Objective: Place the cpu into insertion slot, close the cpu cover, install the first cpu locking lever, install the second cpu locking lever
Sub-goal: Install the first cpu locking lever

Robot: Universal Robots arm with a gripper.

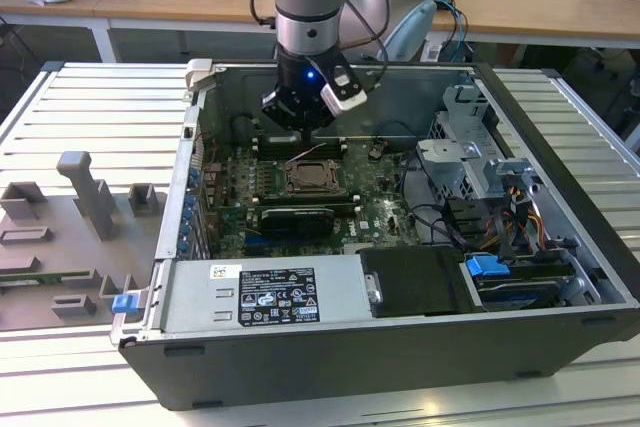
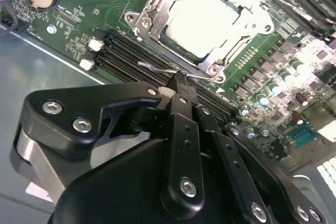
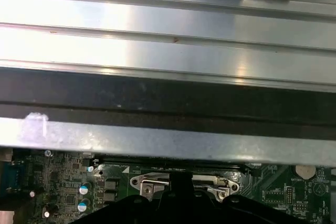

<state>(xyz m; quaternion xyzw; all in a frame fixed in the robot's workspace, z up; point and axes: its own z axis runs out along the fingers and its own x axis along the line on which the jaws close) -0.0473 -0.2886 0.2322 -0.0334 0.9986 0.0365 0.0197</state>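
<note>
— Gripper (image 2: 181,85) state?
— Fingers pinched together, empty, I think, just beside my socket.
— And the cpu (image 2: 207,17)?
— Pale silvery square, lying flat in the insertion slot (image 1: 311,178), cpu cover (image 2: 157,11) down around it

Open computer case (image 1: 560,127), grey fixture blocks (image 1: 90,197) beside it.

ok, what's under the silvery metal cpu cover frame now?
Through the cut-out of the silvery metal cpu cover frame shows the pale square cpu, seated. The dark insertion slot beneath is covered, so contacts cannot be seen.
</note>
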